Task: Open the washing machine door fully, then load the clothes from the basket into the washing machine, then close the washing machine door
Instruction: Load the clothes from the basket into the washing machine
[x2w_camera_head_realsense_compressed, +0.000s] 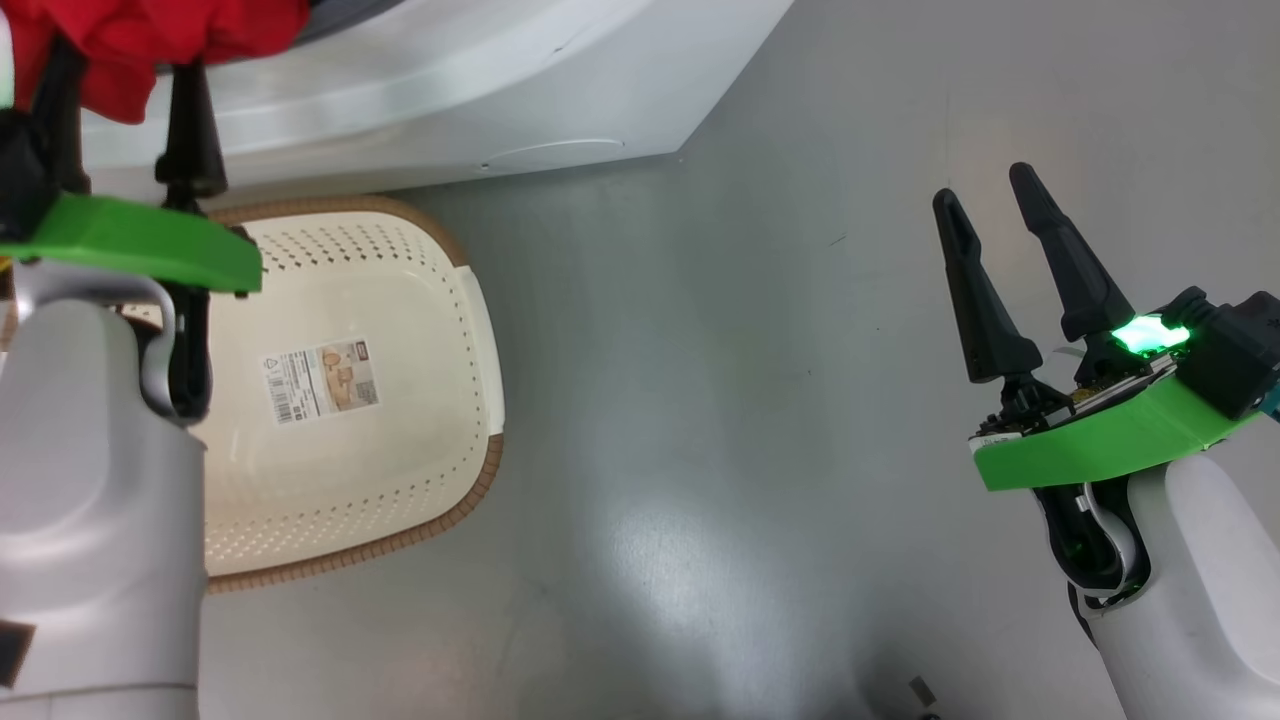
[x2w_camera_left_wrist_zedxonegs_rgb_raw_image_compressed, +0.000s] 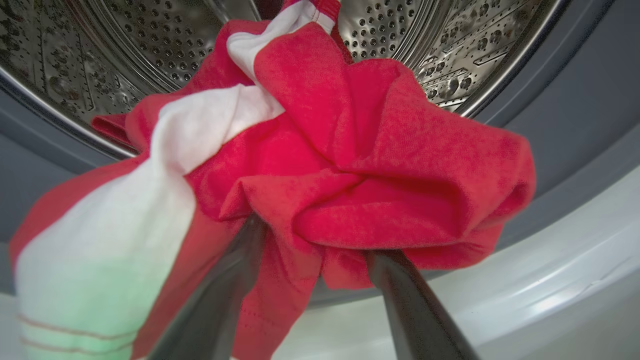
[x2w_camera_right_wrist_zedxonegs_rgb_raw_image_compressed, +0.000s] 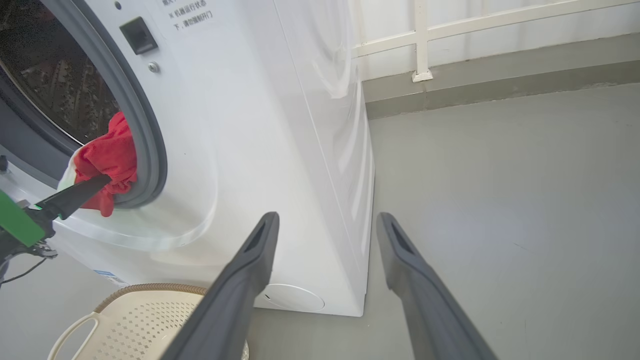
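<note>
Left tool (x2w_camera_head_realsense_compressed: 125, 90): raised at the upper left of the head view, fingers (x2w_camera_head_realsense_compressed: 190, 130) spread wide, pointing forward. Right tool (x2w_camera_head_realsense_compressed: 985, 190): at the right, fingers parted, tilted slightly leftward. Each pale forearm (x2w_camera_head_realsense_compressed: 90, 500) carries a green wrist collar (x2w_camera_head_realsense_compressed: 1100, 440) behind its tool.

Brightly, evenly lit. Washed out in a pale patch on the floor (x2w_camera_head_realsense_compressed: 700, 560); glossy along the washing machine (x2w_camera_right_wrist_zedxonegs_rgb_raw_image_compressed: 330, 75). Soft on the clothes (x2w_camera_left_wrist_zedxonegs_rgb_raw_image_compressed: 350, 165), green-tinted low left; bowed at wrist-view edges.
</note>
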